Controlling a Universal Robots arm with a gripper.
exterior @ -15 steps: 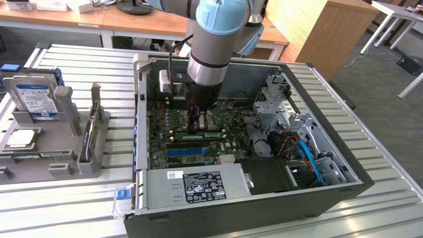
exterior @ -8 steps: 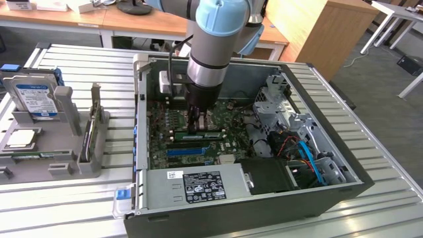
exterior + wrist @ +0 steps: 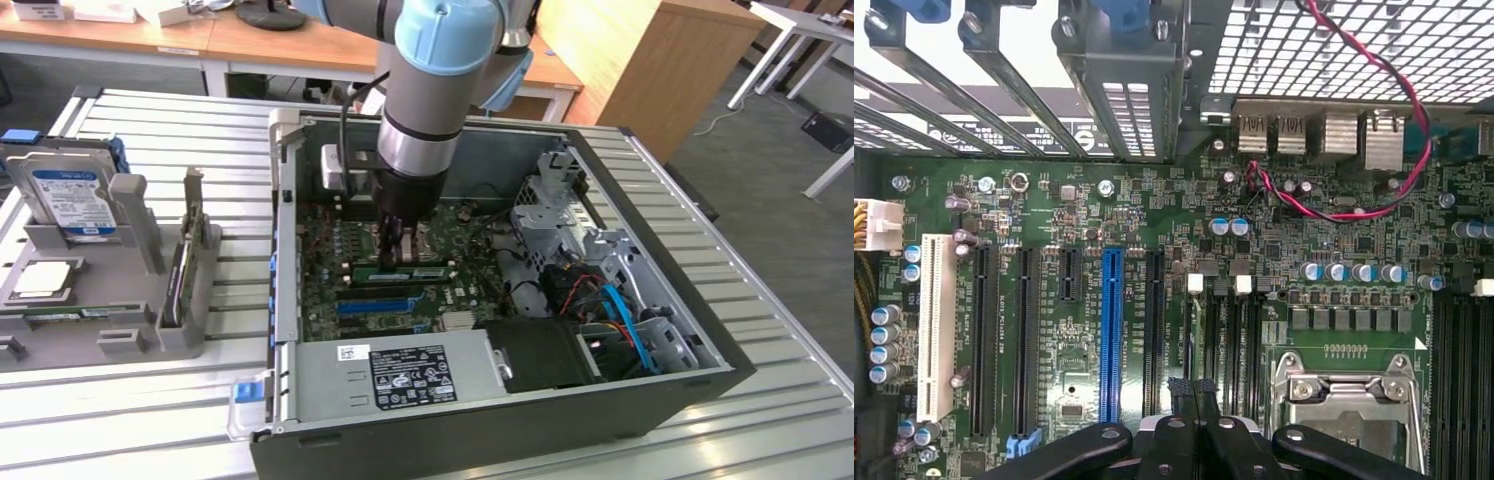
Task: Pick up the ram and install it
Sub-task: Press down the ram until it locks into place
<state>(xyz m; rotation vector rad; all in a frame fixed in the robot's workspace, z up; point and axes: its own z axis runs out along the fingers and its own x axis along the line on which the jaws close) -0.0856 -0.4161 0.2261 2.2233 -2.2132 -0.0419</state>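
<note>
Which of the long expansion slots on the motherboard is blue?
The blue slot is the single one, standing between black slots, with a white slot further off.

1. The white sticker (image 3: 351,352) on the silver metal power-supply box (image 3: 400,385) at the front of the open computer case carries dark print, too small to read
2. The large black rectangular label (image 3: 412,376) on the same box shows rows of white text and small certification-style marks; no word or number can be made out
3. The blue-and-white label (image 3: 74,203) on the hard drive standing upright in the grey holder, at the exterior view's left, bears print that stays illegible
4. The green motherboard (image 3: 1154,215) has tiny white silkscreen lettering beside its long black slots and along the blue slot (image 3: 1110,335); none of it is readable
</note>
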